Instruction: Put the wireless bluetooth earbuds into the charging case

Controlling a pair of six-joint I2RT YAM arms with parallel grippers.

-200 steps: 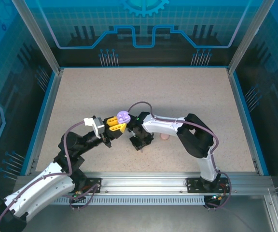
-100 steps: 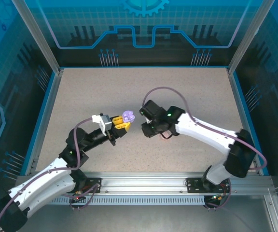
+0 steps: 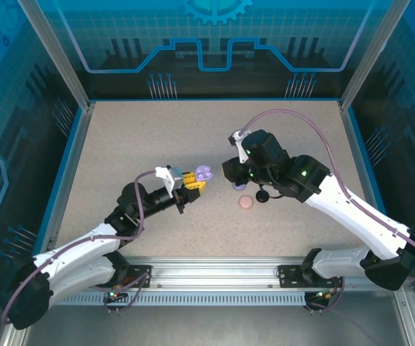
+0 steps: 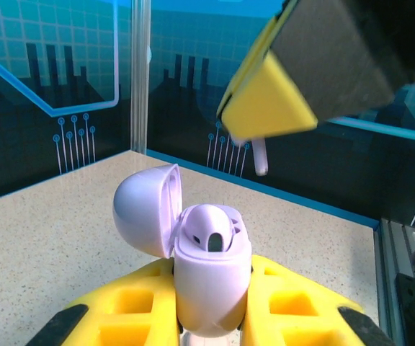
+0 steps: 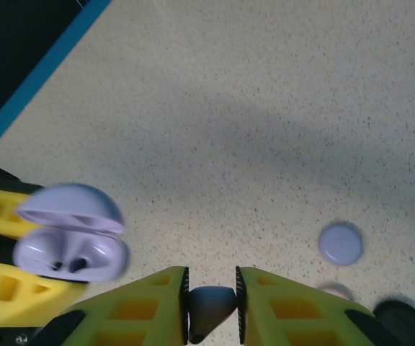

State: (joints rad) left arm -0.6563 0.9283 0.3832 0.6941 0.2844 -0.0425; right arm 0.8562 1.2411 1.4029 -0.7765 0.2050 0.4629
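- You're working over a speckled beige table (image 3: 157, 137), walled in by blue-lit clear panels on metal posts.
- Your left gripper (image 3: 192, 184) is near the middle of the table, a little toward the left edge. Its yellow fingers (image 4: 132, 299) are clamped on the lower half of the case (image 4: 211, 285).
- The case is lavender and stands upright between those fingers. Its lid (image 4: 145, 210) is swung open, to the left in the left wrist view.
- A dark socket shows in the open top of the case. You can't tell from here whether anything sits in it.
- Your right gripper (image 5: 212, 282) hangs just beside the case, on the side toward the right edge. Its jaws are narrow and pinch a small earbud (image 5: 209, 308), which looks dark in the shade between the yellow fingers.
- In the left wrist view, the earbud's pale stem (image 4: 260, 157) pokes down from a yellow fingertip (image 4: 269, 101) of the right gripper. It hangs above the open case, a little to its right, and isn't touching it.
- Three small discs lie on the table by the right gripper, close together but apart from one another.
- The lavender disc (image 3: 239, 186) is the one nearest the case.
- The black disc (image 3: 263, 195) lies just beside it, toward the right edge.
- The pink disc (image 3: 246, 203) lies between those two, closer to the near edge.
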